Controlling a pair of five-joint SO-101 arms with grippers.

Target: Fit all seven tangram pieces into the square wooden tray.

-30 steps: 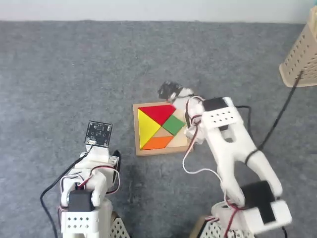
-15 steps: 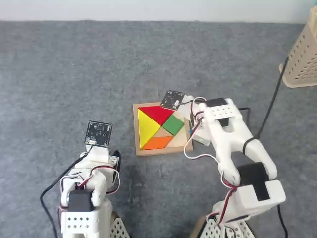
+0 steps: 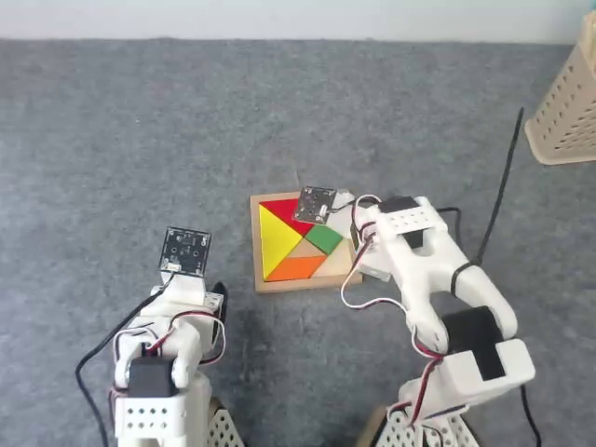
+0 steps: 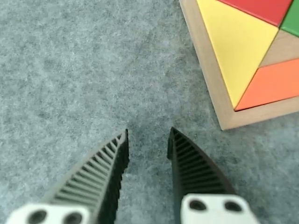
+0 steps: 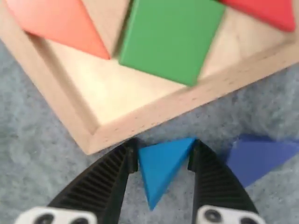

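Observation:
The square wooden tray (image 3: 255, 244) lies mid-table and holds a red triangle (image 3: 284, 209), a yellow triangle (image 3: 275, 240), a green square (image 3: 324, 238) and an orange piece (image 3: 296, 267). My right arm (image 3: 410, 233) hangs over the tray's right edge. In the right wrist view my right gripper (image 5: 163, 142) is shut on a light blue triangle (image 5: 161, 165), which lies on the carpet just outside a tray corner (image 5: 100, 133). A dark blue piece (image 5: 257, 156) lies beside it. My left gripper (image 4: 148, 134) stands open over bare carpet, short of the tray's near left corner (image 4: 227, 122).
Grey carpet covers the table. A beige perforated basket (image 3: 568, 102) stands at the far right edge. Bare wood (image 5: 88, 79) shows inside the tray near the green square. My left arm (image 3: 172, 345) sits at the lower left, well clear of the tray.
My right arm has drawn back and swung its wrist left over the tray's right side. The left arm has not moved.

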